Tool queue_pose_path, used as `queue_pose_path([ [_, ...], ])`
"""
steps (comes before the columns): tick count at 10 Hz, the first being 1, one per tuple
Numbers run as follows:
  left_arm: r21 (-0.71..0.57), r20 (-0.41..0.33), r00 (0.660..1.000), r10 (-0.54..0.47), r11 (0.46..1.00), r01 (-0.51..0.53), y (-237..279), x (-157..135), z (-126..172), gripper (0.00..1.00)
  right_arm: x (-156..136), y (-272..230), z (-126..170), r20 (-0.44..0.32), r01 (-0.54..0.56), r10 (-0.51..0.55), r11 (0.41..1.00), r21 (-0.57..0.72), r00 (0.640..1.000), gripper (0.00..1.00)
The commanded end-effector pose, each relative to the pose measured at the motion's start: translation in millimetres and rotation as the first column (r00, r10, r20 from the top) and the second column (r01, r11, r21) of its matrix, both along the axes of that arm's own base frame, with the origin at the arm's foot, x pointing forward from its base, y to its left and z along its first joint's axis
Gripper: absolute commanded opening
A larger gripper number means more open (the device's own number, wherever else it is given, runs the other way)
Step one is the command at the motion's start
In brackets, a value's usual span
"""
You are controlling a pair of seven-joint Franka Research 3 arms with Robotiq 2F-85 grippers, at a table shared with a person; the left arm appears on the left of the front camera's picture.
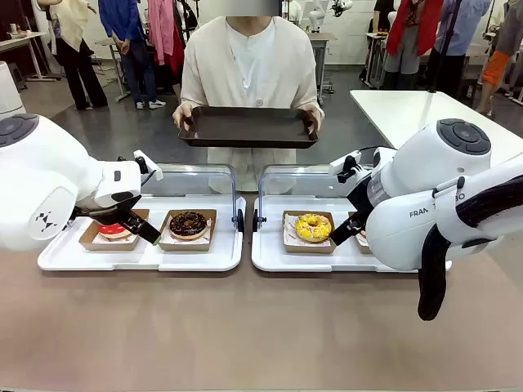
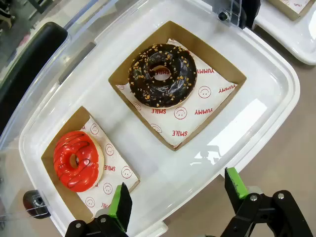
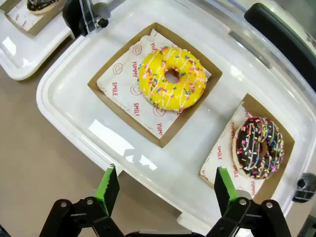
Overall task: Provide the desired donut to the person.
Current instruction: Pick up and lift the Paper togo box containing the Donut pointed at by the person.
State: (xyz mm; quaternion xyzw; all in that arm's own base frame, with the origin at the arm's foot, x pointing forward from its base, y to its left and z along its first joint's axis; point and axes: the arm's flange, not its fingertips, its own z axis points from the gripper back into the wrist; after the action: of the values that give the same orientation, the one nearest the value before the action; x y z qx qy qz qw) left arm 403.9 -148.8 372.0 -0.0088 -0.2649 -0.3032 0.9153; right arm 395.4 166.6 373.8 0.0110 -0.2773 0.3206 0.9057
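red donut [image 2: 76, 160]: thin dark drizzle lines
chocolate donut [image 2: 162, 75]: tan crumbs
yellow donut [image 3: 172, 77]: white stripes, rainbow sprinkles
tray [image 1: 245, 126]: probably dark brown

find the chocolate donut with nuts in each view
front: donut in the right box of the left tray.
left wrist: donut upper centre.
right wrist: donut top-left corner, cut off.
shared landmark: left tray's white rim.

Red print on the paper liner [image 2: 207, 94] under the nut-topped chocolate donut [image 2: 162, 75] reads "SMILE" and "YUMMY", with smiley faces. The sheet [image 3: 123, 86] beneath the yellow donut [image 3: 172, 78] carries the same words. The right arm [image 1: 425, 200] bears "FRAN" — the rest is hidden.
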Motion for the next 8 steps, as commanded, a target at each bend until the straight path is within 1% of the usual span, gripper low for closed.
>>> queue_pose_path([
  [1,0.000,0.000,1.000,0.000,1.000,0.000,0.0,-0.1,-0.1,1.00,0.0,0.0,0.0,0.000,0.000,0.000,1.000,0.000,1.000,1.00],
  [8,0.000,0.000,1.000,0.000,1.000,0.000,0.0,-0.1,-0.1,1.00,0.0,0.0,0.0,0.000,0.000,0.000,1.000,0.000,1.000,1.00],
])
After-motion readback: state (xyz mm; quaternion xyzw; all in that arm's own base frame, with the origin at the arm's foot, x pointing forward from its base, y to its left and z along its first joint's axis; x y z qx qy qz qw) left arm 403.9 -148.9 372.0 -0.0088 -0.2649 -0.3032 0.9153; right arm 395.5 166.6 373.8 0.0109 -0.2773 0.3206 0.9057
